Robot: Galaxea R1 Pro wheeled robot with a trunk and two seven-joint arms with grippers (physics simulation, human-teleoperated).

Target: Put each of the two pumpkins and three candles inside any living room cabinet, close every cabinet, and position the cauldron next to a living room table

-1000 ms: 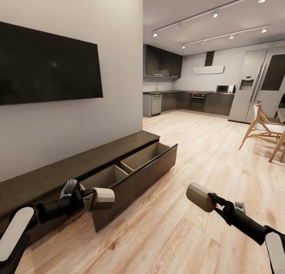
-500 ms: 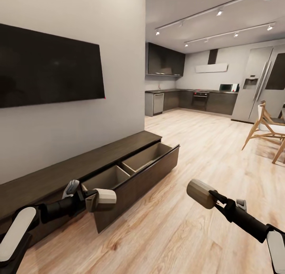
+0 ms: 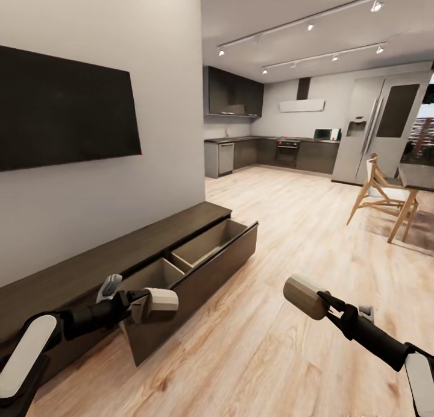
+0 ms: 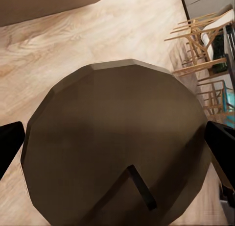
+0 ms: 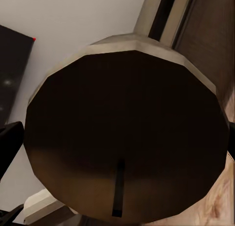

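Pale wood flooring point(image 3: 289, 236) runs from a living room toward a dark kitchen at the far end, with a black television point(image 3: 60, 119) on the grey wall and wooden chairs point(image 3: 380, 197) at the right edge. Below the television stands the long, low dark-brown cabinet point(image 3: 90, 266), its end drawer point(image 3: 199, 257) pulled out to show two pale compartments, both bare as far as the head view shows.

Both arms reach forward at low height. The left hand point(image 3: 140, 303) is clamped on a beige candle point(image 3: 160, 299), held sideways just in front of the open drawer's near corner, level with the drawer front rather than above the compartments. From the left wrist camera, that candle's round end point(image 4: 117, 147) and dark wick point(image 4: 142, 187) face the lens, with a black finger point(image 4: 10, 145) at either side and flooring beyond.

The right hand point(image 3: 330, 307) grips a second candle point(image 3: 305, 297), tilted up and toward the cabinet, held over open floor well apart from the drawer. From the right wrist camera, this candle's shaded end point(image 5: 127, 133) sits between dark fingers point(image 5: 9, 140), with grey wall, a corner of the television and the drawer edge behind it
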